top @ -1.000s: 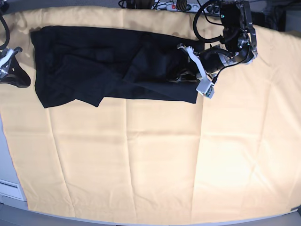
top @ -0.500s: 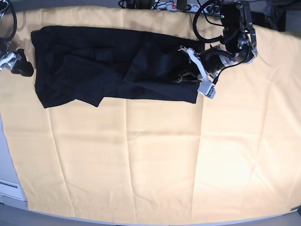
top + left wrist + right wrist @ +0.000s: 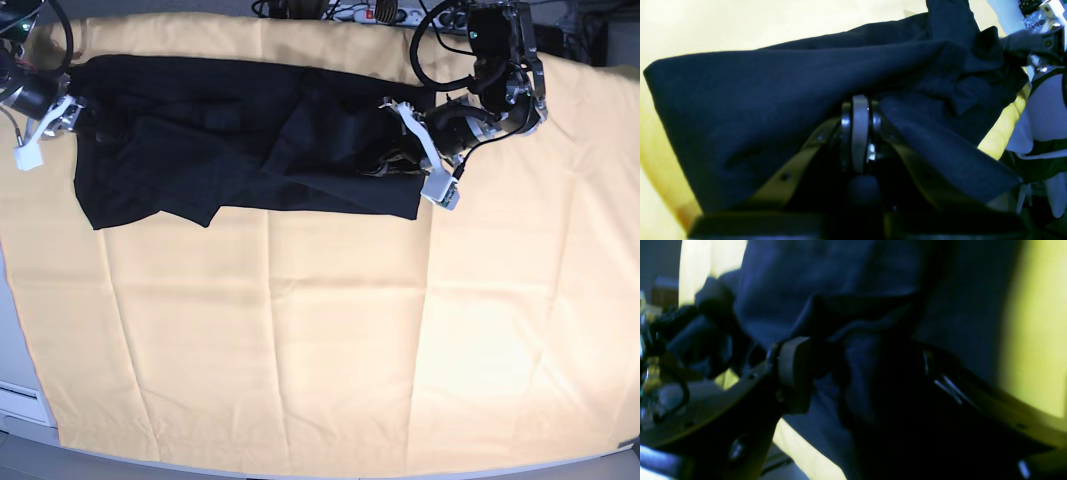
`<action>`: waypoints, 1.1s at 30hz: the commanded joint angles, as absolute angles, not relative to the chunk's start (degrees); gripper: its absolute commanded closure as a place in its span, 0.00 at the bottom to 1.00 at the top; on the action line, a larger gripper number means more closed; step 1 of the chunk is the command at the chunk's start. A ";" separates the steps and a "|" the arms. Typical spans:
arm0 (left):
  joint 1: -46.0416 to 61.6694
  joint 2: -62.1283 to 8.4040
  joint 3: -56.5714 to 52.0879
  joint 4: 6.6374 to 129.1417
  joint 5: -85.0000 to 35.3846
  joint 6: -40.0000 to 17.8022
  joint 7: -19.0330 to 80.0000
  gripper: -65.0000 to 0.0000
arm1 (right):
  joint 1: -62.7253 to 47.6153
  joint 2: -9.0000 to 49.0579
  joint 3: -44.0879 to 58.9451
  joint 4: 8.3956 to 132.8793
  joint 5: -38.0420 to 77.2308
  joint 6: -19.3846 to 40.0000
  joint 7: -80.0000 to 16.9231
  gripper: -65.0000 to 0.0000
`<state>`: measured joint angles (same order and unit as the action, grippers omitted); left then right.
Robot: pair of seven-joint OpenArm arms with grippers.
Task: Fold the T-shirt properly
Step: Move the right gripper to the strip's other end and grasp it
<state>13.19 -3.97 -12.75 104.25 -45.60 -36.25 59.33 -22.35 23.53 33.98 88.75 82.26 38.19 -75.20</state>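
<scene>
The T-shirt (image 3: 240,150) lies along the far edge of the bench, spread crosswise and partly folded over itself, with wrinkles and overlapping layers. It rests on a yellow cloth (image 3: 330,340) that covers the bench from edge to edge; the near half of the cloth carries nothing.

The left gripper (image 3: 400,160) sits at the T-shirt's end nearest the far corner on the base view's right. In the left wrist view its claw (image 3: 860,110) is pressed together, and black fabric is gathered around the tips and draped over both fingers (image 3: 853,133). The claw is clamped on the T-shirt (image 3: 773,100), which rises in a tented fold above the yellow cloth (image 3: 723,23).

The right gripper (image 3: 72,112) sits at the T-shirt's opposite end, near the far corner on the base view's left. In the right wrist view its claw stands apart, one dark pad (image 3: 795,361) on one side and the other finger dark and blurred on the other, with a bunched fold of the T-shirt (image 3: 857,373) between them. Whether the pads touch the fabric cannot be told.
</scene>
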 commanded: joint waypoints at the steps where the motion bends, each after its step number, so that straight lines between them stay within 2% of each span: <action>1: 12.84 -3.99 -12.78 105.25 -46.98 -36.38 57.89 1.00 | -22.20 24.47 33.69 89.49 83.99 38.65 -74.76 0.36; 8: 12.84 -3.99 -12.78 105.25 -47.00 -36.38 57.87 1.00 | -22.06 24.64 34.24 90.59 83.99 39.90 -77.34 0.36; 14: 12.84 -3.99 -12.78 105.25 -47.00 -36.40 57.87 1.00 | -22.11 25.26 43.24 96.73 83.35 39.79 -77.45 0.36; 23: 12.84 -3.97 -12.78 105.25 -47.40 -36.38 57.98 1.00 | -22.22 25.32 43.42 95.42 67.88 32.93 -69.97 0.36; 33: 12.82 -3.99 -12.78 105.25 -47.44 -36.38 58.04 1.00 | -22.22 22.94 43.38 94.43 67.44 32.53 -69.54 0.36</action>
<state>13.19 -3.97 -12.75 104.25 -45.87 -36.25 59.35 -22.24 21.69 42.96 93.76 66.24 32.34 -70.48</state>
